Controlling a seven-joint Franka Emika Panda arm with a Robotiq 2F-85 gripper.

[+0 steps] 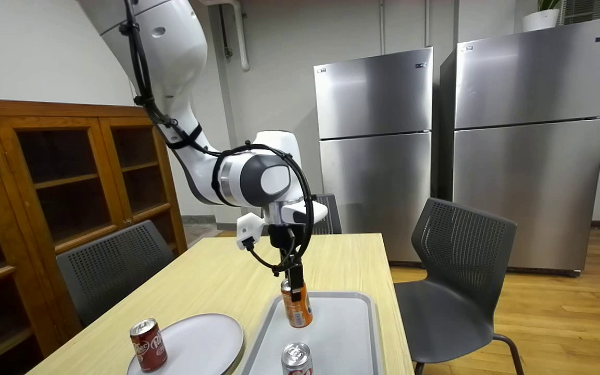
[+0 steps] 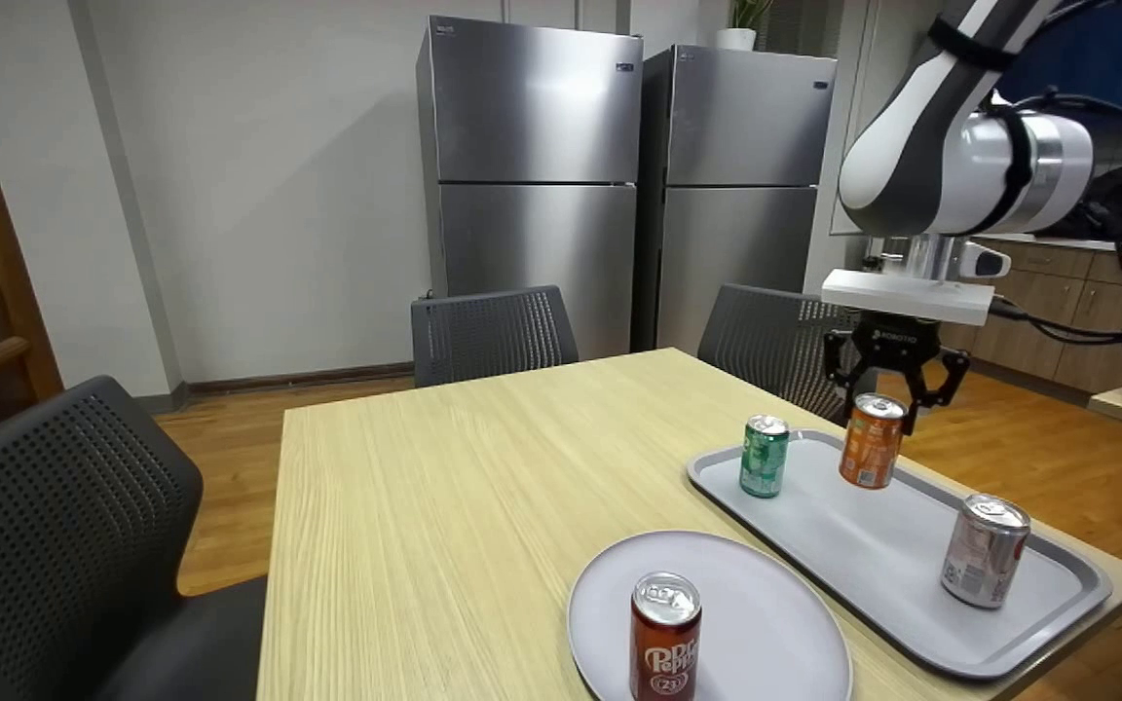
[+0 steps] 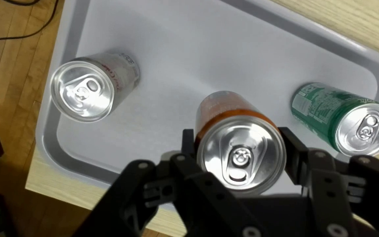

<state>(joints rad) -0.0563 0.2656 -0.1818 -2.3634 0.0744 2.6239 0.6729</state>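
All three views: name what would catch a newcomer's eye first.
Probably the bright orange can comes first, held in the black gripper at the grey tray. Next would be the tall steel refrigerators behind the table in both exterior views, then the dark red Dr Pepper can on the pale plate.

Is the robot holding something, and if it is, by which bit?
Yes, the orange can: the gripper pinches it from opposite sides, on its upper half, near the top.
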